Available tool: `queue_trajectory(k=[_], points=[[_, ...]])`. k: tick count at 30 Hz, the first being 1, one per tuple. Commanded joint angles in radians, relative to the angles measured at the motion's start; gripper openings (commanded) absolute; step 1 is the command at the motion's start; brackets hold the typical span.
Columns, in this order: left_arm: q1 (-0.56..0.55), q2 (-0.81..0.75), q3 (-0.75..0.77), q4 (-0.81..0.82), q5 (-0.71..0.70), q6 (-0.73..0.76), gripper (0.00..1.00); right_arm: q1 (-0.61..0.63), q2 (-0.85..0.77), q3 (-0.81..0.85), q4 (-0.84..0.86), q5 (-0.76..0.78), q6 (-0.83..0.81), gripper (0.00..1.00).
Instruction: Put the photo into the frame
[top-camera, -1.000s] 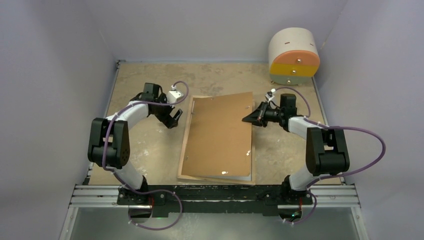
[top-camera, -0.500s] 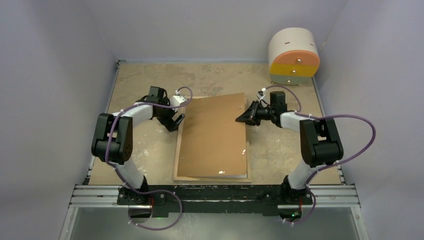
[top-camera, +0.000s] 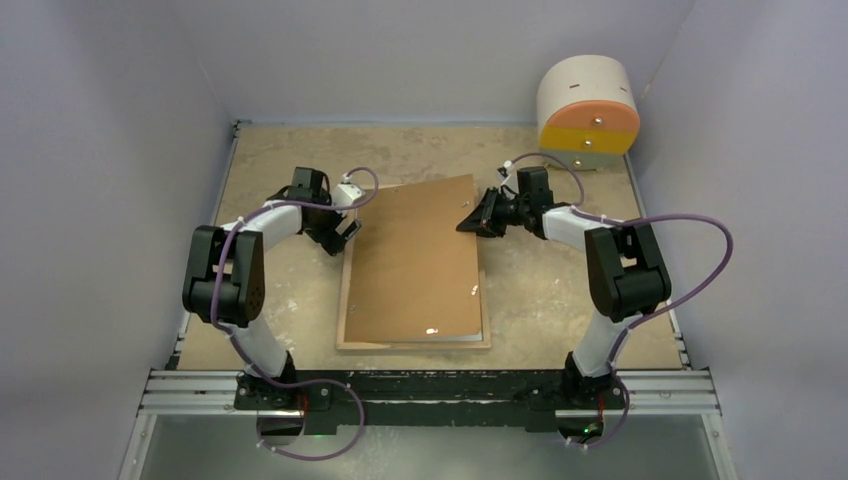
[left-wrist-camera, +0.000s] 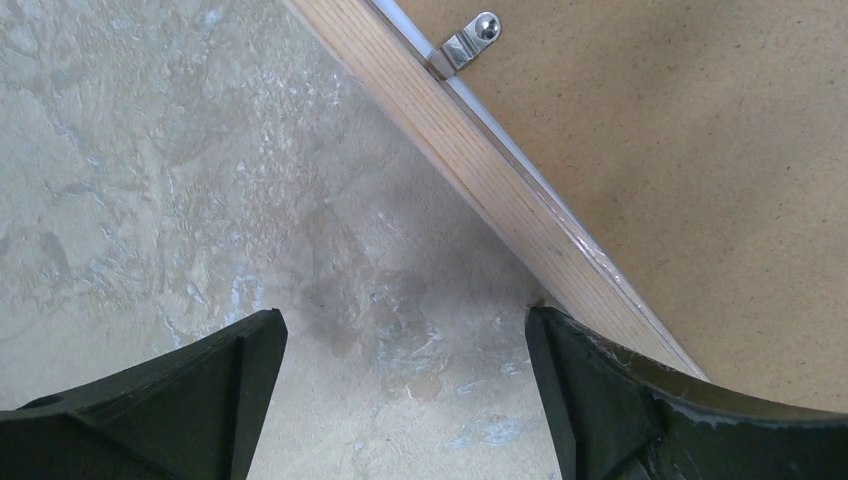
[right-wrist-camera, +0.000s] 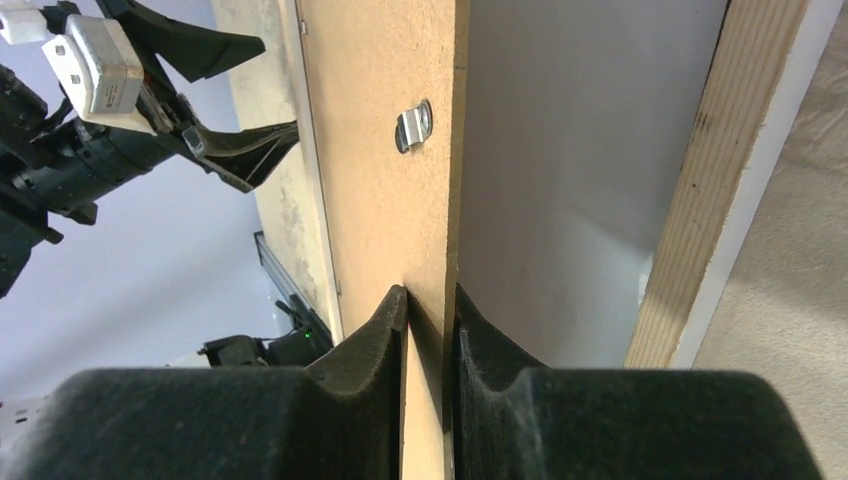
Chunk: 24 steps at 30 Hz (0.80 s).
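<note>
Leftward and a little farther from the bases is where the frame and the hardboard sheet on it now lie compared with a second ago, and the right gripper has travelled with them. From above, the frame lies flat on the table between the arms. The sheet sits skewed on it, its far right edge at the right gripper. The left gripper hangs at the frame's far left edge. A white, orange and yellow chest of drawers stands in the far right corner.

In the left wrist view, that gripper's fingers are spread wide and hold nothing, over bare table beside the frame's wood-coloured rim. A metal clip sits on the sheet.

In the right wrist view, the pads press both faces of the sheet's edge. A pale surface lies beneath, inside the frame; I cannot tell whether it is the photo.
</note>
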Motion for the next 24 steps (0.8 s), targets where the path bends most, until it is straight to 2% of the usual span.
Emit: queue_trajectory(k=[1,4,13,19,24], points=[[-0.035,0.031,0.018,0.043,0.104,-0.031,0.97,0.074,-0.02,0.018,0.004,-0.002,-0.078,0.15],[-0.014,0.036,0.036,0.033,0.111,-0.033,0.97,0.074,-0.079,-0.016,0.096,-0.048,-0.08,0.1],[0.025,0.079,0.092,-0.002,0.169,-0.071,0.97,0.074,-0.072,-0.026,0.103,-0.14,-0.098,0.0],[0.032,0.09,0.094,-0.014,0.171,-0.061,0.96,0.074,-0.121,-0.113,0.232,-0.133,-0.074,0.0],[0.034,0.093,0.095,-0.023,0.175,-0.043,0.96,0.074,-0.094,-0.143,0.332,-0.151,-0.042,0.0]])
